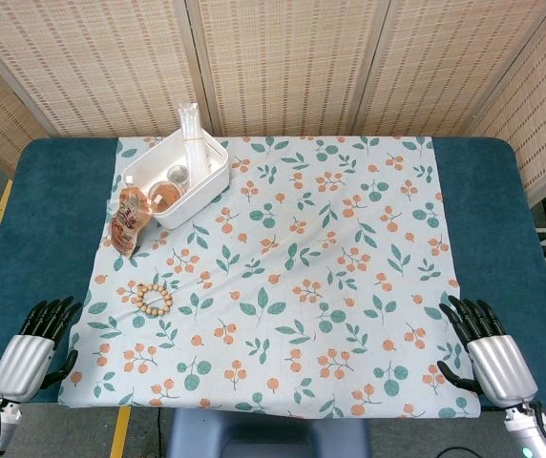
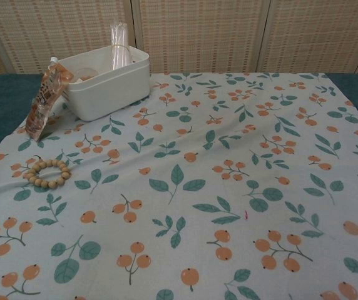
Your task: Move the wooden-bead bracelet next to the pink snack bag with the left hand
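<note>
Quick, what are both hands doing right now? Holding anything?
Left hand: open, holding nothing, resting at the table's near left edge, apart from the wooden-bead bracelet.
Right hand: open, holding nothing, fingers spread at the near right edge.

Tablecloth (image 1: 349, 286): pale fabric printed with green leaves and orange berries, lay spread and slightly rippled over a teal-covered table (image 1: 53, 181). White rectangular tub (image 1: 211, 176): stood at the cloth's far left corner, set at an angle. It held clear plastic packets (image 1: 190, 129) standing upright, banded together, and two round clear containers (image 1: 168, 186) whose contents could not be made out. Woven reed screen panels (image 1: 283, 57): stood behind the table.
</note>
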You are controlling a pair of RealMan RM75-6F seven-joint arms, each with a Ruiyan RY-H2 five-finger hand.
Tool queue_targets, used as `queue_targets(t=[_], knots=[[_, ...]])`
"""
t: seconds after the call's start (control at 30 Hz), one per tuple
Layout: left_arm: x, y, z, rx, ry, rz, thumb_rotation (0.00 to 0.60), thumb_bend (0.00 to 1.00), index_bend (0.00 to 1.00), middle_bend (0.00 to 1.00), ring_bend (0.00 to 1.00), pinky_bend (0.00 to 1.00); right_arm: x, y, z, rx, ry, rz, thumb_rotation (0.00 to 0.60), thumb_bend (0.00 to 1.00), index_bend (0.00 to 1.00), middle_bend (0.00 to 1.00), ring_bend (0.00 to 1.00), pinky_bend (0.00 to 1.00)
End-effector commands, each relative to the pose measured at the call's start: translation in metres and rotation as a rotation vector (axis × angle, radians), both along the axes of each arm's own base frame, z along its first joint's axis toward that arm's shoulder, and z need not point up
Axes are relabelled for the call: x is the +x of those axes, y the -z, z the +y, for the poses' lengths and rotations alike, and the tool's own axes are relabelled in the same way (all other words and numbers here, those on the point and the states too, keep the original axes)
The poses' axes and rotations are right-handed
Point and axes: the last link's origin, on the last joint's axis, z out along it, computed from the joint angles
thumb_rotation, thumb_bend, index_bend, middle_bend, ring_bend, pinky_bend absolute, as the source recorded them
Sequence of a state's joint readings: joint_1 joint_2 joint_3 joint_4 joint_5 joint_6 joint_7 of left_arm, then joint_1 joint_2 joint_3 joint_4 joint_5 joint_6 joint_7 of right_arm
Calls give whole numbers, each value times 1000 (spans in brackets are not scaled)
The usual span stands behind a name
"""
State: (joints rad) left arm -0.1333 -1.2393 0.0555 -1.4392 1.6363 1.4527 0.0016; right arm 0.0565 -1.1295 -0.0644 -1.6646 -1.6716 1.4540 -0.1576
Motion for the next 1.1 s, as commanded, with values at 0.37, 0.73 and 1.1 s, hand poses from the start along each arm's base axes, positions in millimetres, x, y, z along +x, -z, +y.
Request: queue_targets(t=[0.37, 0.73, 1.1], knots=[[33, 52, 19, -36, 160, -38, 600, 505, 30, 180, 24, 57, 2, -3, 3, -10, -6, -7, 451, 236, 0, 0, 0, 0], [47, 103, 41, -10, 211, 143, 600, 493, 141, 297, 49, 0, 2, -7, 1, -38, -12, -18, 451, 236, 0, 0, 0, 0], [47, 124, 54, -25, 233, 216, 600, 492, 159, 287, 43, 0, 2, -4, 3, 1, -6, -13, 451, 236, 0, 0, 0, 0]])
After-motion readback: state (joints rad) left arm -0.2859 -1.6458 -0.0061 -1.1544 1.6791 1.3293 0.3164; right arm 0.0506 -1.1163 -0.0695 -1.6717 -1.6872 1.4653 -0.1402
